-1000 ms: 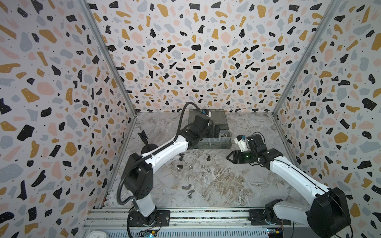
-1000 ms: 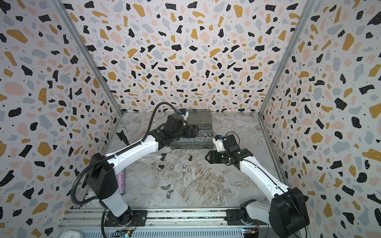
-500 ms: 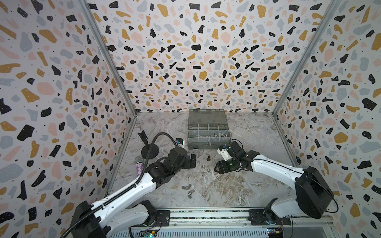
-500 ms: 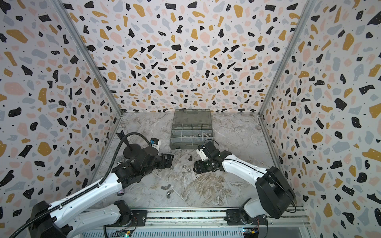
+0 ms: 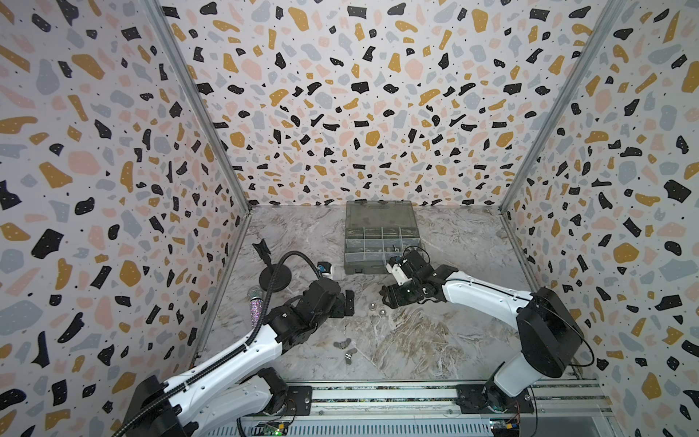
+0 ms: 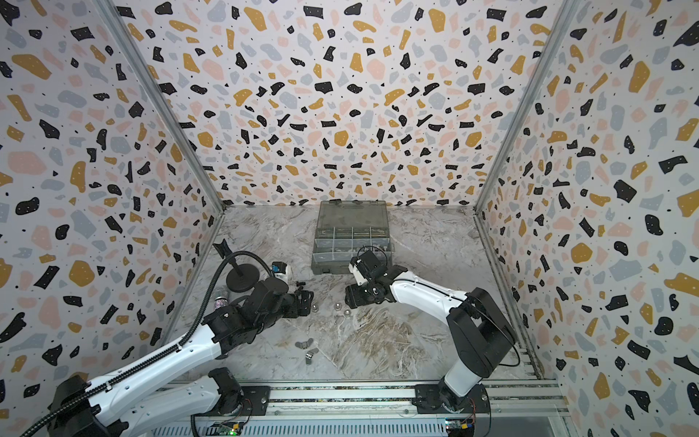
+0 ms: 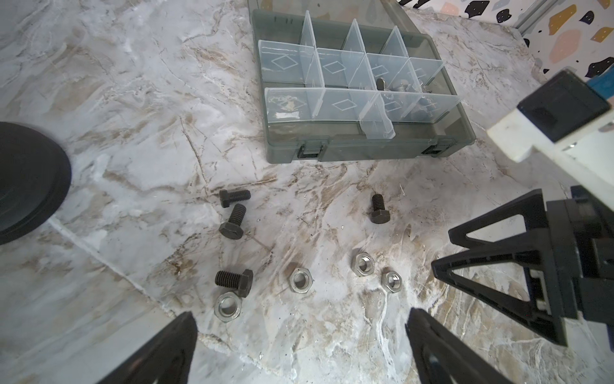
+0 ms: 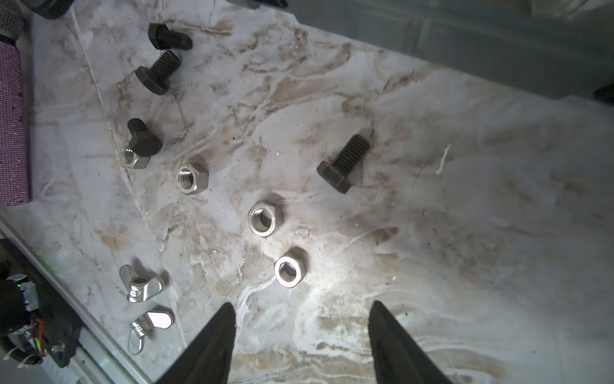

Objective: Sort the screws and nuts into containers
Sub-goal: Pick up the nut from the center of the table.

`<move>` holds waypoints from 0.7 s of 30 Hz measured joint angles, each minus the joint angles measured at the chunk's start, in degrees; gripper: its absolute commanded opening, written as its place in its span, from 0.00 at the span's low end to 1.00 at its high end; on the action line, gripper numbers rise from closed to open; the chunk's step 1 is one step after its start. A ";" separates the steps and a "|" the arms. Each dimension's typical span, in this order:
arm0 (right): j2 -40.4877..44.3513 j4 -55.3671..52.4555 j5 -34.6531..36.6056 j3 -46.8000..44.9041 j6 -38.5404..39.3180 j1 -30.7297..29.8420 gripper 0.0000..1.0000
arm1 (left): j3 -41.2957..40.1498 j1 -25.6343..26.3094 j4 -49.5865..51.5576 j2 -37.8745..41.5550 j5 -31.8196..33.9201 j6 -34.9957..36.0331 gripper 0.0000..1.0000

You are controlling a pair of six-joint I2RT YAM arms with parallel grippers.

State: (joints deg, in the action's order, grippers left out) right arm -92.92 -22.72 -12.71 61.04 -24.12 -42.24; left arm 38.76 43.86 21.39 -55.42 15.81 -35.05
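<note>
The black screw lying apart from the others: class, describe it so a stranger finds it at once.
Find the grey organizer box. Before its latched front wall lie four black screws. Three lie to one side; this screw lies alone, head toward the silver nuts.

The marbled grey-brown tabletop is enclosed on three sides by terrazzo-patterned walls, joined by metal corner posts.

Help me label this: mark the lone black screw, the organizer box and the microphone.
lone black screw (image 8: 345, 163): right wrist view, shank near head.
organizer box (image 7: 365, 149): left wrist view, front wall.
microphone (image 8: 13, 133): right wrist view, purple handle.
</note>
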 measured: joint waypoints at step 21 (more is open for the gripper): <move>-8.87 -0.26 -0.13 1.07 0.42 -4.55 0.42 | 0.20 0.00 0.07 -2.29 2.25 1.40 1.00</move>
State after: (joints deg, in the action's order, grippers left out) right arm -101.80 -22.98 -12.84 62.11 -23.70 -46.78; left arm 38.96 43.86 21.45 -57.71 18.06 -33.65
